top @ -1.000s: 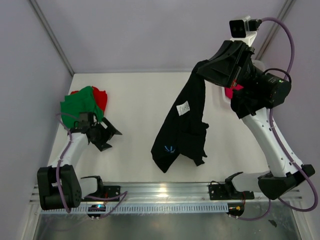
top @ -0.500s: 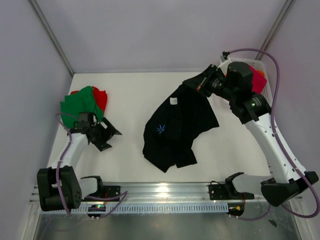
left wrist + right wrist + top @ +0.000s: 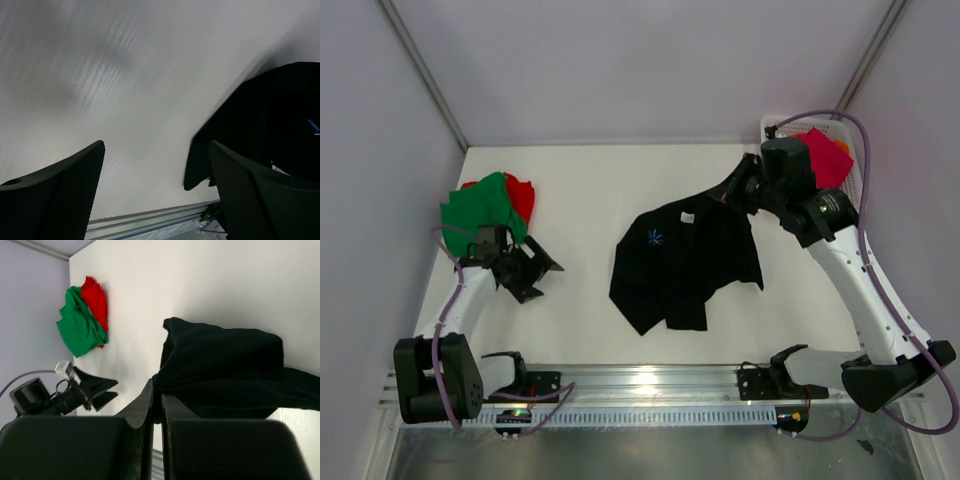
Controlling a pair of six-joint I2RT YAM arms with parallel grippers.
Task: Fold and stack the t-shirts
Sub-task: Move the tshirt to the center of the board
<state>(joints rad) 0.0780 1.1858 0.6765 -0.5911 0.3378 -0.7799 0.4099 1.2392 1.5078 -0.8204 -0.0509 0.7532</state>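
the black t-shirt [image 3: 685, 262] is lying rumpled in the middle of the bench [image 3: 590, 190], partly spread but not flat, with its inside label and a small blue mark facing up near its far edge. it is not showing any fold yet, so this one is looking like it is only at the laying-out step. the green t-shirt [image 3: 480, 208] and the red t-shirt [image 3: 523, 198] are sitting bunched together at the far left of the bench, the green one lying over the red one; whether they are neatly folded is hard to tell, though they are looking more like a loose heap than a tidy stack. the pink t-shirt [image 3: 825, 160] and an orange one [image 3: 843, 147] are waiting in the white basket [image 3: 790, 122] at the far right, untouched. so most of the work is appearing to remain: flattening and folding the black one, then the basketed ones, then stacking. the right hand [image 3: 736, 190] is sitting at the black shirt's far right corner, its fingers pressed together and pinching a tuck of that cloth well above the bench. the left hand [image 3: 525, 268] is hovering near the left edge, well apart from the black shirt, its fingers spread wide and gripping nothing.
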